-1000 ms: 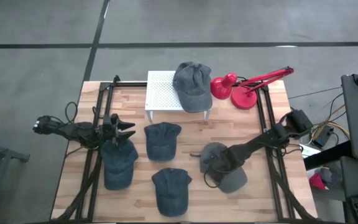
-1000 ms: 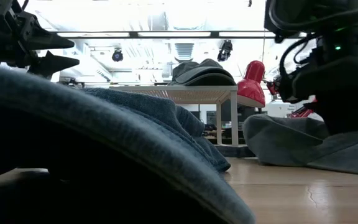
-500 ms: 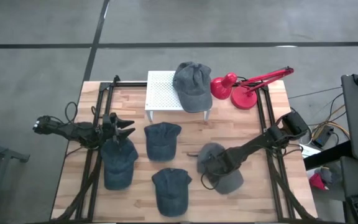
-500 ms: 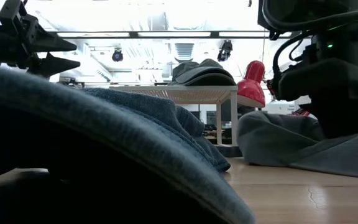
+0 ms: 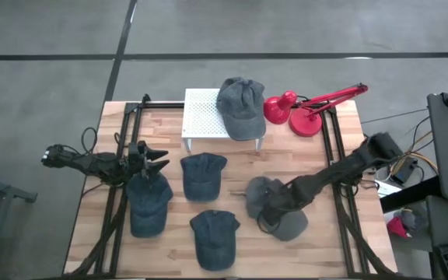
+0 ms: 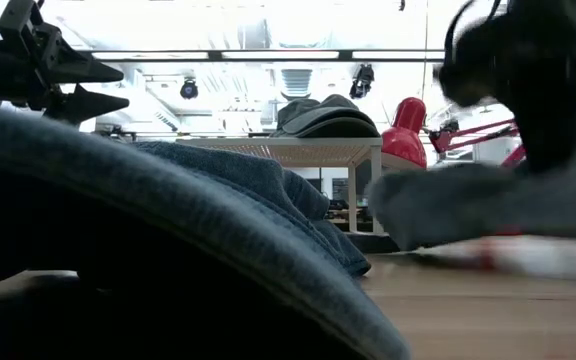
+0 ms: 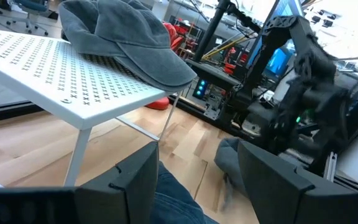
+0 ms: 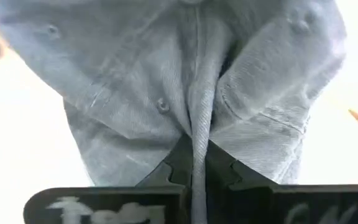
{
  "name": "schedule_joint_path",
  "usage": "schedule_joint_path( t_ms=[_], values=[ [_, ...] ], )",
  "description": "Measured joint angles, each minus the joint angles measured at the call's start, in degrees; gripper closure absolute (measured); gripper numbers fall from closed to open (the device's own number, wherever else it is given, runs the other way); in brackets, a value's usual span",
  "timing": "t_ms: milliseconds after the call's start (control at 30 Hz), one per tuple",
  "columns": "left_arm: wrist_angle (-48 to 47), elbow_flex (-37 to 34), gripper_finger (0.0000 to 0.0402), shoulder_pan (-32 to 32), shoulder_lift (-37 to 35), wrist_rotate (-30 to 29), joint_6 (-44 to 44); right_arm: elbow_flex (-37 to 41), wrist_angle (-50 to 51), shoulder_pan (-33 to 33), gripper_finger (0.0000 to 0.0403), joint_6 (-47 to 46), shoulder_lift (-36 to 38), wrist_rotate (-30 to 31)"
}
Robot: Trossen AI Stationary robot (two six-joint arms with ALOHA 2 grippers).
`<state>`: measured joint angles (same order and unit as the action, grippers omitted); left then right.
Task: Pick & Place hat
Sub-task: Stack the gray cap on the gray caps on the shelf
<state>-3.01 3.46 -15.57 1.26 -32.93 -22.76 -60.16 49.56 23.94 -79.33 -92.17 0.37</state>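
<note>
A light grey hat [image 5: 280, 214] lies at the table's right, and my right gripper [image 5: 273, 204] is shut on its crown [image 8: 166, 74]. My left gripper [image 5: 159, 159] hovers open at the table's left, above a dark blue hat [image 5: 148, 204]. Its fingers also show apart in the left wrist view [image 7: 197, 186]. Another grey hat [image 5: 240, 106] rests on top of a white perforated stand [image 5: 203, 115] at the far side, its brim hanging over the edge [image 7: 166, 68]. My right gripper pinches a raised fold of the grey hat's crown cloth [image 8: 197, 134] between its two fingers [image 8: 178, 163], coming from above and slanting from the table's right. The crown is bunched around the fold. In the low view the hat [image 6: 478, 205] seems just off the tabletop.
Two more dark blue hats [image 5: 203, 175] [image 5: 214, 237] lie in the middle and near parts of the table. A red desk lamp [image 5: 302, 110] stands at the far right beside the stand. Black frame rails [image 5: 119, 194] run along both sides.
My right gripper has shut on the grey hat's crown and gathered the cloth into a fold. The hat has shifted slightly toward the table's left, and in the low view it now shows blurred and a little higher than before.
</note>
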Motion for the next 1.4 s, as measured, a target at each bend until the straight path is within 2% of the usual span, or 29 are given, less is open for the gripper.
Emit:
schedule_joint_path(
  t_ms=[233,333,500,667,900,1200,1267,1400],
  values=[
    [0.0,0.0,0.0179,0.0,0.0,0.0,0.0,-0.1,-0.8,0.0,0.0394,-0.5,13.2,0.3],
    [0.0,0.0,0.0179,0.0,0.0,0.0,-0.2,-0.1,-1.6,0.1,0.0394,-1.2,18.6,2.4],
    [0.0,0.0,0.0179,0.0,0.0,0.1,-0.6,-0.1,-8.9,0.0,0.0394,2.2,25.9,8.4],
    [0.0,0.0,0.0179,0.0,0.0,0.1,-2.5,-0.2,-18.0,0.0,0.0394,7.3,29.8,17.4],
    [0.0,0.0,0.0179,0.0,0.0,0.1,-6.2,-2.6,-21.9,0.0,0.0394,13.2,30.0,29.3],
    [0.0,0.0,0.0179,0.0,0.0,0.1,-12.2,-12.0,-21.7,-0.7,0.0394,25.1,24.6,54.4],
    [0.0,0.0,0.0179,0.0,0.0,0.1,-12.9,-14.6,-21.2,-1.9,0.0394,27.5,23.0,56.6],
    [0.0,0.0,0.0179,0.0,0.0,0.1,-13.2,-19.7,-21.1,-5.8,0.0394,30.6,18.7,57.1]
  ],
)
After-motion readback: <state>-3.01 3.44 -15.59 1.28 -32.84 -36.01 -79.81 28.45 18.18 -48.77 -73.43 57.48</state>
